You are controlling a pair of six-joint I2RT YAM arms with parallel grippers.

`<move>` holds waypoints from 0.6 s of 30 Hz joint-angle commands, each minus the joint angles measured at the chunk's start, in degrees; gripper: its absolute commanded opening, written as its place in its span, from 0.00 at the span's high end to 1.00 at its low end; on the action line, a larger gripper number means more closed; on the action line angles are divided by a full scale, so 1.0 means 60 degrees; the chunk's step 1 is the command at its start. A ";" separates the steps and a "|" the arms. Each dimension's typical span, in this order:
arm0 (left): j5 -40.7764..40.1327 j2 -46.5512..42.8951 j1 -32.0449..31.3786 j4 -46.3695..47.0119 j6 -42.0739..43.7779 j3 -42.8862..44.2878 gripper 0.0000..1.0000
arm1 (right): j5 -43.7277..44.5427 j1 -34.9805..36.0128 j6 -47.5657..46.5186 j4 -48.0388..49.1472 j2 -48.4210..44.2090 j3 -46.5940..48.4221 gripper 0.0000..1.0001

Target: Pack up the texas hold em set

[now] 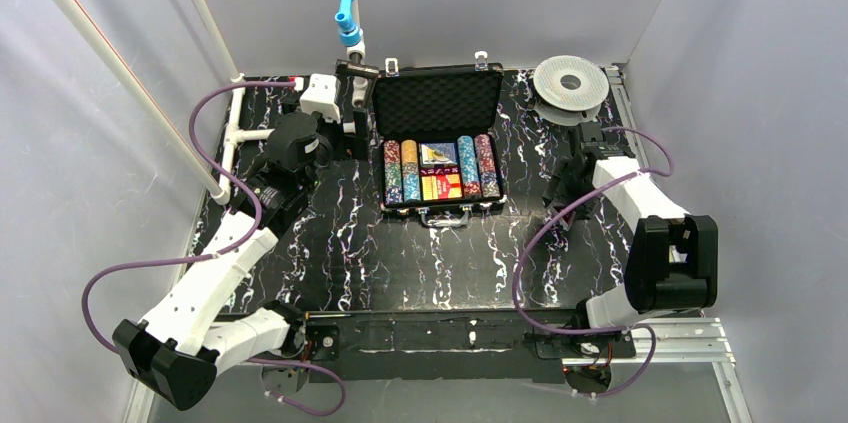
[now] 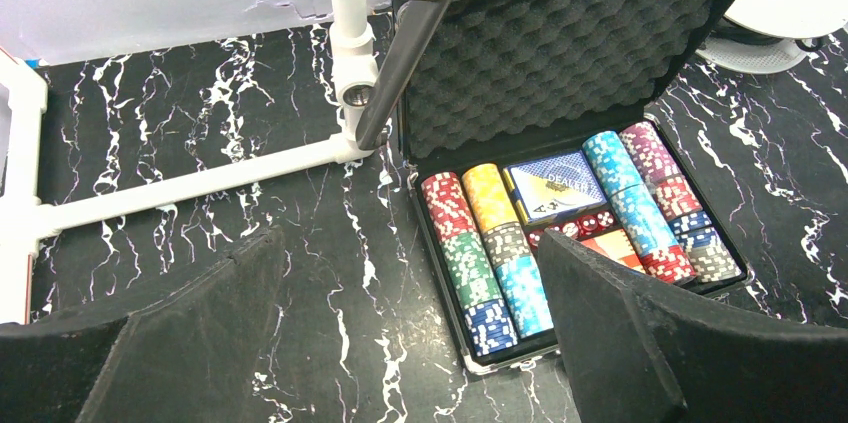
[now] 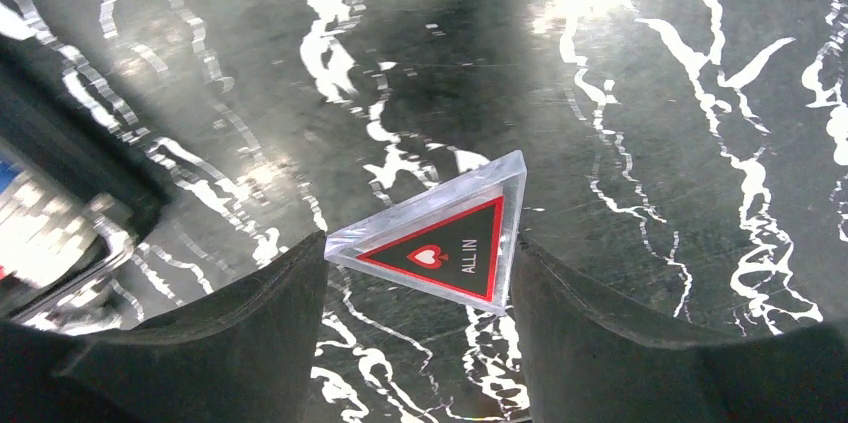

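The right tool [image 3: 420, 245] pinches a clear three-cornered piece that says ALL IN [image 3: 450, 243]. Its two fingers [image 3: 250, 343] press on the piece from 9 o'clock and 3 o'clock. The piece is held above the black desk [image 1: 350, 263].

Seen from the top, the right tool is at 3 o'clock from the open black case [image 1: 437, 103], near it but not touching. The chip rows [image 2: 470, 243] sit inside the case.

The left tool [image 2: 405, 243] is spread wide and holds nothing. It hangs at 9 o'clock from the case. From its own camera, the case lies at 2 o'clock.
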 commanded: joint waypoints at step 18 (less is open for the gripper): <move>-0.0137 -0.0012 -0.0042 0.0008 0.0058 0.0039 0.00 | 0.1305 0.5570 -0.0549 -0.2294 0.3875 0.7079 0.67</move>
